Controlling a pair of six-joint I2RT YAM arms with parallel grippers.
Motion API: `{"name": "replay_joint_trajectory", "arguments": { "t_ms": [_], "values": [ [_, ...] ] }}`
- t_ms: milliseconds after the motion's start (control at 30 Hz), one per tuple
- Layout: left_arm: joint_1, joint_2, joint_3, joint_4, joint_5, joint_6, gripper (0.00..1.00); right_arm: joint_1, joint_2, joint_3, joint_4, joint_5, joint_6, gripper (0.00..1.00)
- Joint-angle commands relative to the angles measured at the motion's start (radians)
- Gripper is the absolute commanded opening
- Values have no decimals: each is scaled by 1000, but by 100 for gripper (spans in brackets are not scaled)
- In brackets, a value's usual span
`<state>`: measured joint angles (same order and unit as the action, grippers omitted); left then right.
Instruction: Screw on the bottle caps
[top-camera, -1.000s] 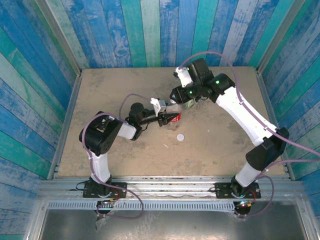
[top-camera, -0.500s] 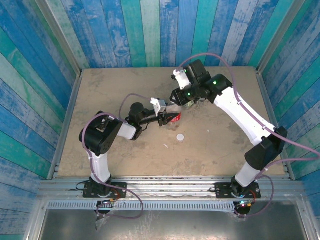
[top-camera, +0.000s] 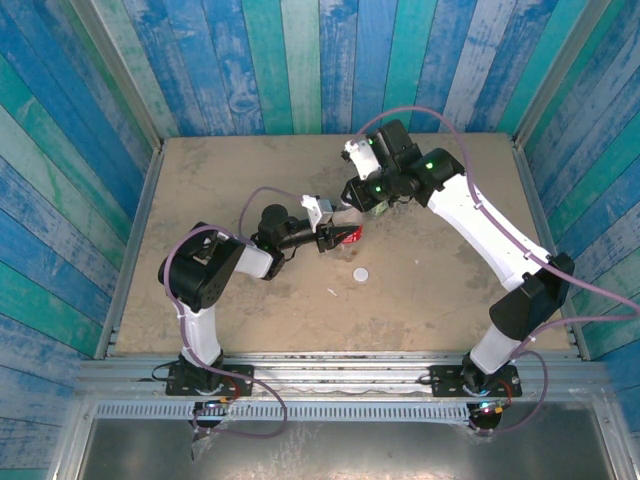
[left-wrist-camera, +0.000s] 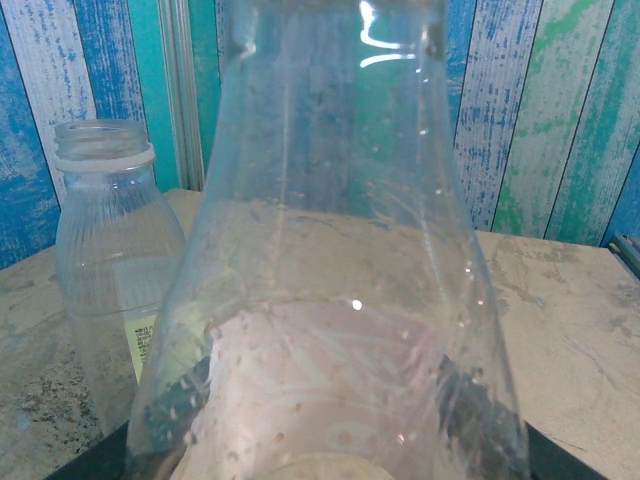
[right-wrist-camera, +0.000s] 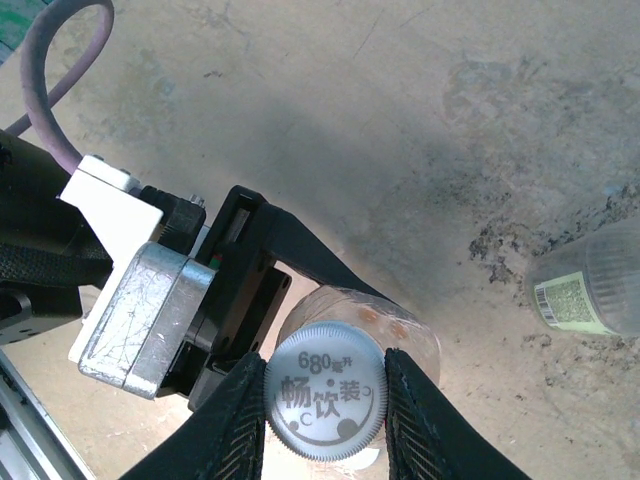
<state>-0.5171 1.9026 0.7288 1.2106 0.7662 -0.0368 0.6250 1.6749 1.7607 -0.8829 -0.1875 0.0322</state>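
Observation:
The red-label bottle (top-camera: 349, 237) stands upright, and my left gripper (top-camera: 338, 238) is shut on its body. From the left wrist its clear wall (left-wrist-camera: 330, 230) looms close, with dark fingers (left-wrist-camera: 176, 398) seen through it at both sides. My right gripper (right-wrist-camera: 325, 365) is above it, shut on a white cap (right-wrist-camera: 325, 403) that sits on the bottle's neck. The second cap (top-camera: 360, 273) lies loose on the table in front of the bottle. The pale green-label bottle (left-wrist-camera: 105, 270) stands uncapped just behind and appears again at the right wrist view's edge (right-wrist-camera: 590, 290).
The sandy tabletop (top-camera: 220, 190) is walled by blue-green planks on three sides. A small white scrap (top-camera: 332, 292) lies near the loose cap. The left gripper's metal body and white block (right-wrist-camera: 150, 300) sit close beside the right fingers.
The right wrist has barely moved over the red-label bottle. The left arm, the bottle and the loose cap have not moved.

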Motion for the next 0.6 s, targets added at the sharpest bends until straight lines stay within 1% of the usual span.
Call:
{"name": "replay_joint_trajectory", "arguments": {
  "t_ms": [0,100,167,300,400,567],
  "values": [
    [-11,61,-28,-195,49,-5,47,-7,14,-3,-24,-29,-81,29],
    [-11,54,-30,-195,67,-6,47,-19,13,-5,-27,-100,-140,29],
    [-11,50,-34,-194,78,-8,47,-62,12,-9,-28,-161,-187,29],
    [-11,52,-26,-210,98,-5,47,-74,13,-7,-45,-222,-285,30],
    [-11,57,-22,-212,112,-8,47,-74,13,-5,-50,-244,-333,30],
    [-11,56,-17,-228,110,-2,46,-73,19,18,-66,-237,-352,30]
  ]
}}
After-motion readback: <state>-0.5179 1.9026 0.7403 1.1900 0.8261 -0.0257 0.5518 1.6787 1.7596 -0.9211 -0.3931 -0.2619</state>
